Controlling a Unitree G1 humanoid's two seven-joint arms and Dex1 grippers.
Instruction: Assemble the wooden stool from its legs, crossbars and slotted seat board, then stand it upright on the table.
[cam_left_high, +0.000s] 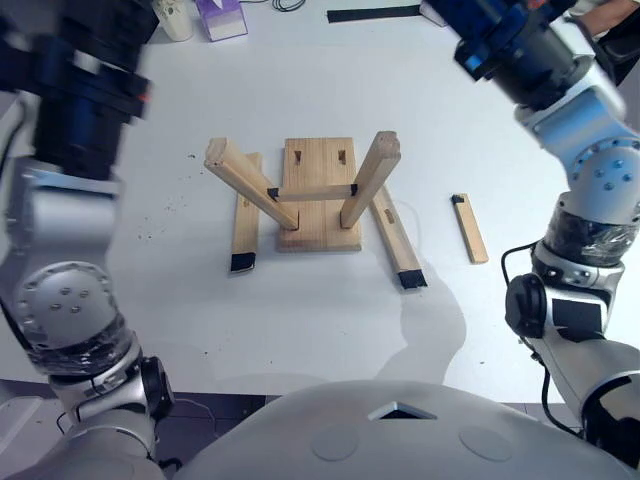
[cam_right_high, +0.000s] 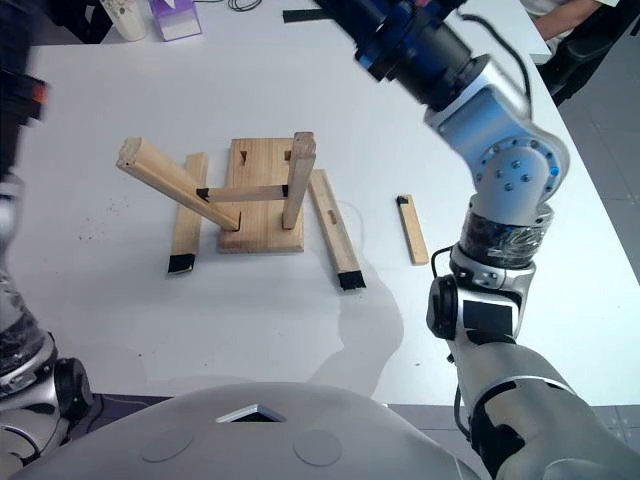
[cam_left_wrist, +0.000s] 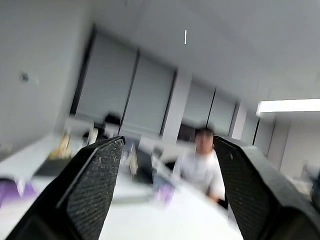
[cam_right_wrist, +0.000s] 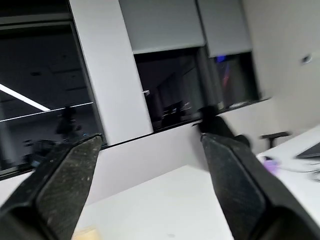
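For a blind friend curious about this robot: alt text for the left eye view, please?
A half-built pale wooden stool lies upside down on a white table: two square legs rise from the slotted seat board, joined by a thin crossbar. Two more legs lie flat beside the board, and a short loose crossbar lies apart to the right.

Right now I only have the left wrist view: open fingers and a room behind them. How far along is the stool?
Observer: The seat board lies flat on the table, with two upright legs standing on it, splayed apart and joined by a crossbar.
Reviewer: And the remaining parts?
Observer: Two loose legs lie flat on the table, one on each side of the board. A spare crossbar lies apart, toward the robot's right.
Reviewer: Is the other arm holding anything?
Observer: No. The right gripper is open and empty, facing the room.
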